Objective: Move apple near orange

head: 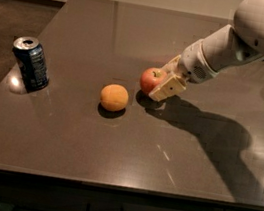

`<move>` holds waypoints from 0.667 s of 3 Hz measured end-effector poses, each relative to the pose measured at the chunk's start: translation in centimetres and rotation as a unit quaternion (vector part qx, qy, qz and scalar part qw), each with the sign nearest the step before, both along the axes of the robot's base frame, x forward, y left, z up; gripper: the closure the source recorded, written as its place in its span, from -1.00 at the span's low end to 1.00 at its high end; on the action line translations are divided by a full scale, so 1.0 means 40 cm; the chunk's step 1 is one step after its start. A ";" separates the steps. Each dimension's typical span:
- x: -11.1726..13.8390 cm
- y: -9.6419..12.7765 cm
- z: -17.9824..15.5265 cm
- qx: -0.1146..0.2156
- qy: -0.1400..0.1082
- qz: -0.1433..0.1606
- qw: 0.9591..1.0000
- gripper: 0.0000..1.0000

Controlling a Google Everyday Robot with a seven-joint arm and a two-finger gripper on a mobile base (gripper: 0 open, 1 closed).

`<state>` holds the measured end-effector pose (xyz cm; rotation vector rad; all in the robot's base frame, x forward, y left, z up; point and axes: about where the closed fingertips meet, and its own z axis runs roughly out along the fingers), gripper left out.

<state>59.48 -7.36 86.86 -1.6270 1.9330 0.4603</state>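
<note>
Tabletop (111, 165) is dark and shiny, with lights glaring off it. Closest to the front edge is the orange (114, 97), sitting on its own roughly mid-table. Off at about 9 to 10 o'clock from it, well apart near the left edge, there's a blue soda can (31, 63) standing upright with the top opened.

A bit further back, at around 2 o'clock from the orange, is the apple (151, 79), near it but not touching. The gripper (163, 78) has it clamped: the apple pokes out at the gripper's 9 o'clock side, with the beige fingers (169, 88) closed on either side of it. Can't really tell whether the apple is resting on the table or held just off it; its shadow (145, 101) is right underneath. The white arm (245, 36) runs back from there toward 2 o'clock and out of the top right corner.
</note>
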 end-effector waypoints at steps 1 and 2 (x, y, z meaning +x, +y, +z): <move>-0.043 0.018 -0.007 0.004 0.003 0.029 1.000 0.63; -0.075 0.044 -0.009 0.019 0.011 0.054 0.998 0.16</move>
